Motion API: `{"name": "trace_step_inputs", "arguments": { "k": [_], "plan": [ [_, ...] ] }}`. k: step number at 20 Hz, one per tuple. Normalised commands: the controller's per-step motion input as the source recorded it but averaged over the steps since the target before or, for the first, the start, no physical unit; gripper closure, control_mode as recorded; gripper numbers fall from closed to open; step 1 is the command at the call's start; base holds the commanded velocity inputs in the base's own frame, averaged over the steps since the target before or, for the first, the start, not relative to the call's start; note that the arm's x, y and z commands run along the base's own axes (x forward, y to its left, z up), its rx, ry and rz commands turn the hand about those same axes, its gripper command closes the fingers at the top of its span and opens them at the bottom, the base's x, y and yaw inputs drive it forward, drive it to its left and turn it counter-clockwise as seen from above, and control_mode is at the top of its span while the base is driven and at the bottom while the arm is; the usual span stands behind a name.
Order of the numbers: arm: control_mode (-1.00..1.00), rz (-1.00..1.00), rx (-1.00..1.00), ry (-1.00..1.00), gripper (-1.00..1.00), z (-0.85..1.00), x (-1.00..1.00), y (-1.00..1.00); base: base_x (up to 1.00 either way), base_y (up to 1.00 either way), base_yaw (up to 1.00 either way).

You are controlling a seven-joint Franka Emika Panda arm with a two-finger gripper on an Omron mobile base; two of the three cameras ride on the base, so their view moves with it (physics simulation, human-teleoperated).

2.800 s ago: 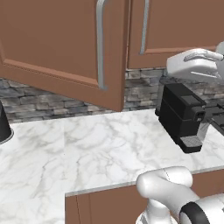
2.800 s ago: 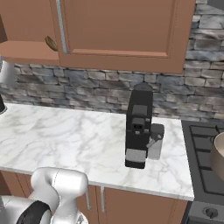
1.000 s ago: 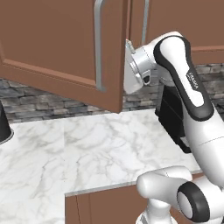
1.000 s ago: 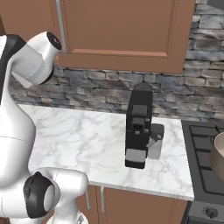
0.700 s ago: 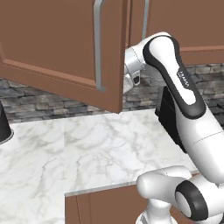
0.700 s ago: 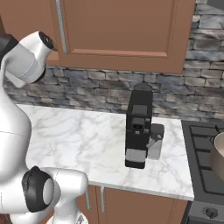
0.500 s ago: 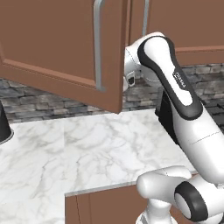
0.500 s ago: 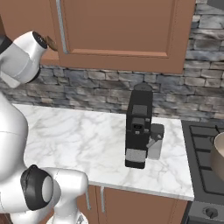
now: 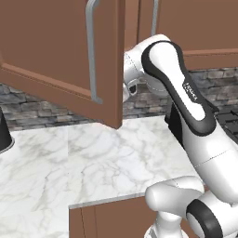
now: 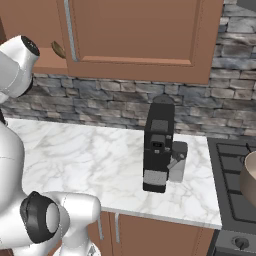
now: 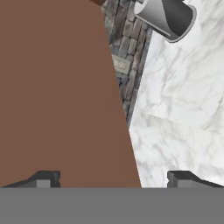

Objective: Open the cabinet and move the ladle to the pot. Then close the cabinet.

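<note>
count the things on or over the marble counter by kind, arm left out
reddish-brown wooden cabinet doors: 2
long silver bar handles: 2
black coffee machine: 1
tan-beige round pot: 1
grey cylindrical container: 1
total: 7

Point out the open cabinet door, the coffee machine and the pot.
open cabinet door [image 9: 56, 56], left base view, on its recessed front panel.
coffee machine [image 10: 158, 147], right base view, on the black front of its body.
pot [image 10: 249, 178], right base view, on its side wall at the picture's right edge.
</note>
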Motion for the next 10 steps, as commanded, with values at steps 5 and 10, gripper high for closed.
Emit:
{"name": "trace_step_inputs", "arguments": {
  "k": [5, 10],
  "plan": [
    [-1.0, 0.03, 0.0, 0.0, -1.0, 0.02, -0.35, 0.19, 0.0, 0.0, 0.0],
    [-1.0, 0.01, 0.0, 0.0, -1.0, 0.02, -0.14, 0.14, 0.0, 0.0, 0.0]
  ]
}}
